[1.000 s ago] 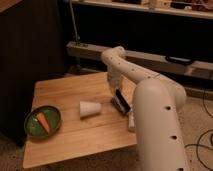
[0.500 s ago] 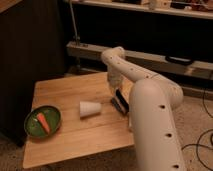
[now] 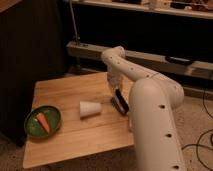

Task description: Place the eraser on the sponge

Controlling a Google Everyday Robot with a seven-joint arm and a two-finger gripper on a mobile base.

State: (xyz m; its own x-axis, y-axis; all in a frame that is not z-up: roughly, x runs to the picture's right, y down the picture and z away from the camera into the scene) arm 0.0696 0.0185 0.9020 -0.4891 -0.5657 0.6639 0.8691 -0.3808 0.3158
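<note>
Barely anything shifts around the eraser [image 3: 120, 102]. Over the last second it keeps its spot near the right edge of the bench [image 3: 65, 92], a black bar slanting down to the right. Only the thick lower part of my arm [image 3: 150, 125] swings a little leftward. So, I judge, the bar is not travelling just now. It sits right below my fingers [image 3: 115, 93]; whether they are clamped on it or apart I cannot tell. Nor can I tell whether any of the sponge shows; my arm may hide some or all of it. A white cup [image 3: 90, 108] lies on its side just left, and a green bowl [image 3: 54, 114] holding a carrot [image 3: 43, 123] sits farther off.
</note>
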